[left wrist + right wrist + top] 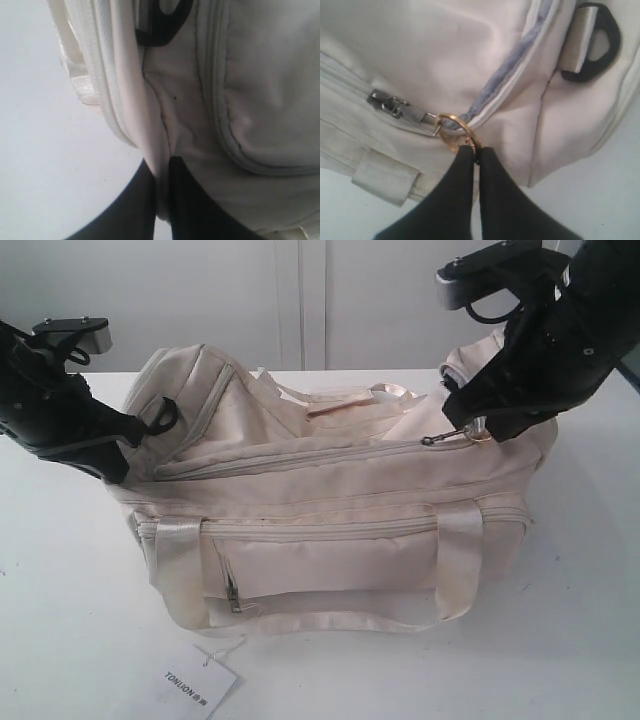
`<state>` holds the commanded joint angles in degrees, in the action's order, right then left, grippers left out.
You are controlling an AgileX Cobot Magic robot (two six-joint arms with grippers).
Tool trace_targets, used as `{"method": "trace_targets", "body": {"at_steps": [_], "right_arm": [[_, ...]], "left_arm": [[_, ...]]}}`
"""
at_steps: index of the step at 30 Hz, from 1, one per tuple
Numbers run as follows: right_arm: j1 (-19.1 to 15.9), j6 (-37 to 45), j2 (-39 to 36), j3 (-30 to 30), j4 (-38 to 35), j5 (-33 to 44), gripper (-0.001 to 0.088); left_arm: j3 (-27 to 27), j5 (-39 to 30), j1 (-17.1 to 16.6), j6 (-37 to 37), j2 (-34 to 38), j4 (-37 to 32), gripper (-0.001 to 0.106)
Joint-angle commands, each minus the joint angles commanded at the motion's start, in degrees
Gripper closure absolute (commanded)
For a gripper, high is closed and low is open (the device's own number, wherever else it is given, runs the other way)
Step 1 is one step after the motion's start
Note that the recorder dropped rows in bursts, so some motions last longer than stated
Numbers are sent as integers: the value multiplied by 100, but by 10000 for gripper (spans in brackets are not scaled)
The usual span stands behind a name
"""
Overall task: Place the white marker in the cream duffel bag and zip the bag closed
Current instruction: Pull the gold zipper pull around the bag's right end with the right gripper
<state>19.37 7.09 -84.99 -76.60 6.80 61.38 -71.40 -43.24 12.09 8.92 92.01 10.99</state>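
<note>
**Both hands gripping the cream duffel bag, one at each end**

The right hand (472, 150) is pinching shut on the gold ring pull (455, 118), with its two dark fingers pressing together around the ring's near edge. Just beyond the ring, the metal zipper slider (387, 102) is lying on the top zipper line, linked to the ring by a small clip. Off to the hand's other side, a black D-ring (616, 42) is hanging from a fabric tab on the bag's end panel.

The left hand (161, 172) is clamping closed on a fold of cream fabric at the opposite end, and the cloth is bunching up between its fingers. Farther out along that end, a second black D-ring (170, 37) is showing beside a curved seam.

The cream duffel bag (330, 530) is sitting on the white worktop (560, 620), stretching between the two hands. Its satin handle strap (178, 560) is draping down the front, and the front pocket zipper pull (232, 592) is dangling beside that strap. A white paper tag (197, 682) is lying on the worktop in front of the bag, nearer the left hand.
</note>
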Motion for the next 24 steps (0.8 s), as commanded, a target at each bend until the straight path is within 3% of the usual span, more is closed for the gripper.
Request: {"method": "trace_targets", "body": {"at_steps": [8,15,24], "right_arm": [[0,-632,188,0,951,-82,868],[0,-771,290,0,1243,-174,868],[0,-1618,290,0,2027,-276,868]], "left_arm": [[0,0,0,0,0,0,1053],[0,-13,0,0,0,0,1053],[0,-37,0,0,0,0,1053]]}}
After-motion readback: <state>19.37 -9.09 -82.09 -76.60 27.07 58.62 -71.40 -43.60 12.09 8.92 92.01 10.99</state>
